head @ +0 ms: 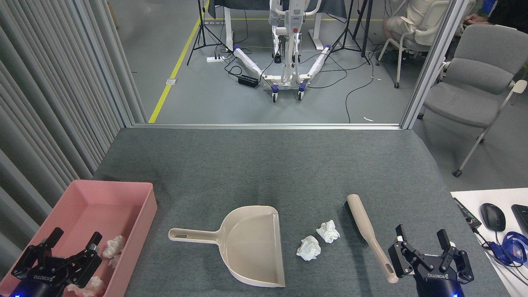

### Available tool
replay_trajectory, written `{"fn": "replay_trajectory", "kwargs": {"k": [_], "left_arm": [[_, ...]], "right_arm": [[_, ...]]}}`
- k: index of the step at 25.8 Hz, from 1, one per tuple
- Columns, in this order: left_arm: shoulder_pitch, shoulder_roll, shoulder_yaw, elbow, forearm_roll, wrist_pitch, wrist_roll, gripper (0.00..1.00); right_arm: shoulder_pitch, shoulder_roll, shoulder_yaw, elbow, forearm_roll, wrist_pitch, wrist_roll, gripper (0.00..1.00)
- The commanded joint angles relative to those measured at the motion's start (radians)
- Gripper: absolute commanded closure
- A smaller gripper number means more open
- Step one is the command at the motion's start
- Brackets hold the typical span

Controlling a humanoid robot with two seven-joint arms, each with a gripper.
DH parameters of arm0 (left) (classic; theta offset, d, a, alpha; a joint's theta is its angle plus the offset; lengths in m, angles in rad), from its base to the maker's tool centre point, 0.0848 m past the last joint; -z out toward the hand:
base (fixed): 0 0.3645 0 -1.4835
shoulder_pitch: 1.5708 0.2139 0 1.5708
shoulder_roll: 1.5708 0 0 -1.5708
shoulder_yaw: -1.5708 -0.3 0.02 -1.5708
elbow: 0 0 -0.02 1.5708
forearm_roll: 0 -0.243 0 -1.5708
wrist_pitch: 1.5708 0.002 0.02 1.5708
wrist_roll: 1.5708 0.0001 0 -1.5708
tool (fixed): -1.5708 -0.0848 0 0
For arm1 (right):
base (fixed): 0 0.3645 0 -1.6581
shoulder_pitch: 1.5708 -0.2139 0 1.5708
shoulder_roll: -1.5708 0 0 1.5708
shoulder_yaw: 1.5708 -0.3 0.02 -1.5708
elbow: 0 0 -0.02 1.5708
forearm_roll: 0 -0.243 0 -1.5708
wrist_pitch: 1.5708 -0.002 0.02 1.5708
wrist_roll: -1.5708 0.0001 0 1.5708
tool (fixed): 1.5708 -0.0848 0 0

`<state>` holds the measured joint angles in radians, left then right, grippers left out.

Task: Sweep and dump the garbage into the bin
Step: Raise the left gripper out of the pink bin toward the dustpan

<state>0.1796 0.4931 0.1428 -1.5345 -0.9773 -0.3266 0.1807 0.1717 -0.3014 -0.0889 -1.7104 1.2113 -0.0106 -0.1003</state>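
Fingers (443, 238) spread on both, garbage (318, 240) beside dustpan (251, 246)

Robotics lab or test bay, indoor. Grey carpeted work platform (264, 165) edged by an aluminium frame post (433, 62); grey vertical slat curtain (49, 90) on the left. Beyond it, smooth grey floor with yellow tape line (173, 74). White wheeled lift stand (286, 53) on casters, black tripods (202, 29), power strip (216, 58) and loose cables (354, 86). Grey office chairs (474, 82); a seated person (406, 20) partly in view. Desk corner at right with a computer mouse (493, 216).
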Motion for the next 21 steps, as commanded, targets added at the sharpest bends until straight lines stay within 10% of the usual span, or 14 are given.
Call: {"fn": "replay_trajectory", "kwargs": {"k": [1, 21], "left_arm": [[0.0, -0.002, 0.0, 0.002, 0.0, -0.002, -0.001, 0.0], [-0.029, 0.005, 0.001, 0.007, 0.011, 0.009, -0.009, 0.0]], "right_arm": [[0.0, -0.002, 0.0, -0.002, -0.001, 0.0, -0.001, 0.02], [-0.001, -0.041, 0.002, -0.009, -0.01, 0.064, 0.031, 0.02]]}}
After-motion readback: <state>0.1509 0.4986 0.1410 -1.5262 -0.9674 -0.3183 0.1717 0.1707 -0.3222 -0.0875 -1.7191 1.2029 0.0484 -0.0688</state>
